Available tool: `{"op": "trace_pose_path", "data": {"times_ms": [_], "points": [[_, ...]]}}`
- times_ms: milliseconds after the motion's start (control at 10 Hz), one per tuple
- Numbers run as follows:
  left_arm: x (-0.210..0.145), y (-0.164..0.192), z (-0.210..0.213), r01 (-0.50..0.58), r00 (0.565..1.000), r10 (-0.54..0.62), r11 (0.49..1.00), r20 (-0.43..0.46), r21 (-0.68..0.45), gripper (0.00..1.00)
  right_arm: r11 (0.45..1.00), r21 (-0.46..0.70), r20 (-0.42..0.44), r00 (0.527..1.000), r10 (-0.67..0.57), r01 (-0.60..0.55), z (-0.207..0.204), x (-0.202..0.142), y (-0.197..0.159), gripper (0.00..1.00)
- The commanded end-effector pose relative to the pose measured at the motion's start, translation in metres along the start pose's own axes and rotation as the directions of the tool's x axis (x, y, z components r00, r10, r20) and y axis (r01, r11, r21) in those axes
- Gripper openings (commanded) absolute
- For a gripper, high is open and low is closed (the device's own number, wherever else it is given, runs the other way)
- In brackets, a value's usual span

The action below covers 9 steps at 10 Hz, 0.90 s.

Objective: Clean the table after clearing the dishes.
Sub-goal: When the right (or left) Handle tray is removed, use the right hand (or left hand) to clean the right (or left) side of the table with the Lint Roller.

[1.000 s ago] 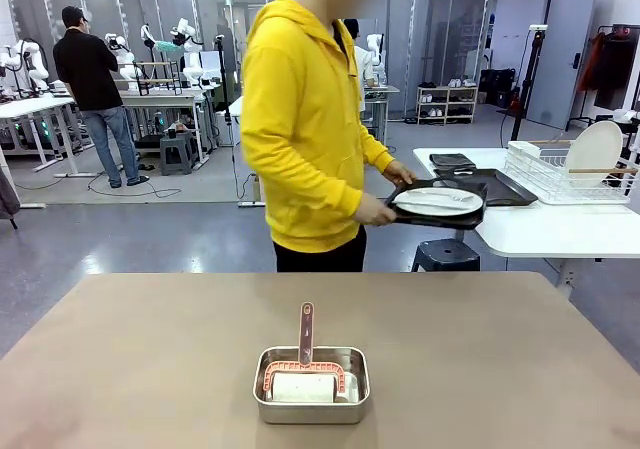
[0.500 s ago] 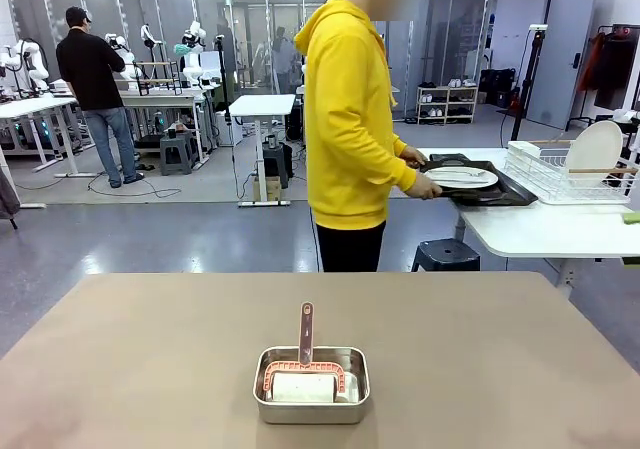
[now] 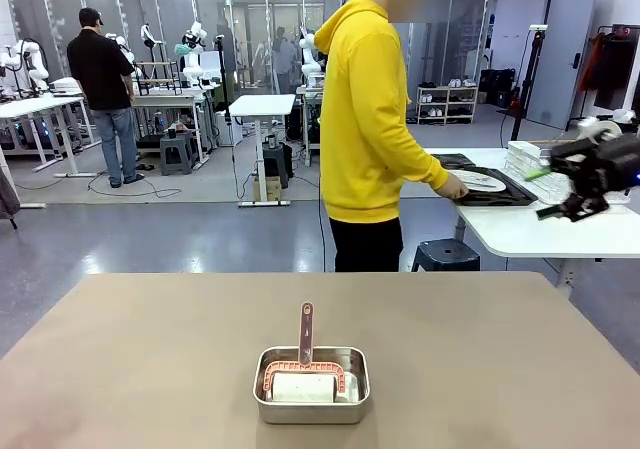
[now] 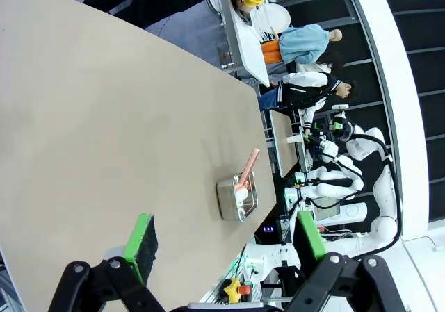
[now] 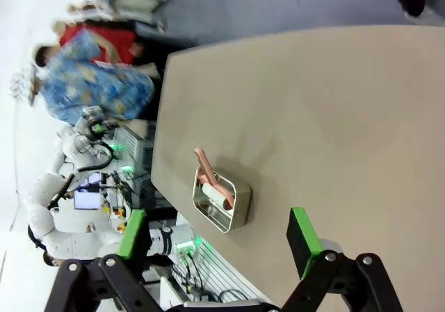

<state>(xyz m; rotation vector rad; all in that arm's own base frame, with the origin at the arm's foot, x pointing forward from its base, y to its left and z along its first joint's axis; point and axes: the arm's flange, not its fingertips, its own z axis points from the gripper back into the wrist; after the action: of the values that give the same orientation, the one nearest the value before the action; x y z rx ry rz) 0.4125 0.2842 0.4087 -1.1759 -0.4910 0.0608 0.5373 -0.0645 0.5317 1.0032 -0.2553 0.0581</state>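
Observation:
The tan table [image 3: 480, 349] carries a steel pan [image 3: 311, 384] near its front middle. At the far right, a person in a yellow hoodie [image 3: 375, 109] holds a dark tray [image 3: 503, 195] with a white plate [image 3: 478, 180] on a white side table [image 3: 540, 231]. My right gripper [image 3: 542, 191] hangs open in the air at the right edge, well above the tan table. In its wrist view the right gripper [image 5: 217, 235] is empty, with the pan [image 5: 221, 201] far beyond. My left gripper [image 4: 226, 246] is open and empty too, high over the table [image 4: 104, 117] and the pan [image 4: 238, 195].
Inside the pan lies a pink-handled tool [image 3: 306, 334] with a white roller. A white wire rack [image 3: 530, 159] stands on the side table. A dark stool [image 3: 445, 255] sits beyond the table's far edge. Another person [image 3: 105, 89] stands far back left.
The person has turned right and lowered the tray with the plate onto the white side table. My right gripper has come into the front view at the right edge.

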Motion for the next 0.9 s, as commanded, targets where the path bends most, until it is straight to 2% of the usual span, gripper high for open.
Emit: {"op": "trace_pose_path", "data": {"times_ms": [0,100,400,600,800], "points": [[-0.006,-0.005,0.001,-0.010,1.000,0.010,1.000,-0.001,0.009,1.00,0.989,-0.143,-0.124,0.992,0.014,-0.031,-0.033,0.035,0.027,1.00],[-0.006,-0.005,0.001,-0.010,1.000,0.010,1.000,-0.001,0.009,1.00,0.964,-0.248,-0.211,0.977,0.039,-0.092,-0.060,0.043,0.044,1.00],[-0.006,-0.005,0.001,-0.010,1.000,0.010,1.000,-0.001,0.009,1.00,0.899,-0.350,-0.306,0.939,0.156,-0.264,-0.132,0.046,0.099,1.00],[-0.006,-0.005,0.001,-0.010,1.000,0.010,1.000,-0.001,0.009,1.00,0.850,-0.354,-0.380,0.890,0.251,-0.391,-0.181,0.032,0.123,1.00],[-0.006,-0.005,0.001,-0.010,1.000,0.010,1.000,-0.001,0.009,1.00,0.826,-0.286,-0.494,0.814,0.307,-0.485,-0.224,0.013,0.132,1.00]]}}
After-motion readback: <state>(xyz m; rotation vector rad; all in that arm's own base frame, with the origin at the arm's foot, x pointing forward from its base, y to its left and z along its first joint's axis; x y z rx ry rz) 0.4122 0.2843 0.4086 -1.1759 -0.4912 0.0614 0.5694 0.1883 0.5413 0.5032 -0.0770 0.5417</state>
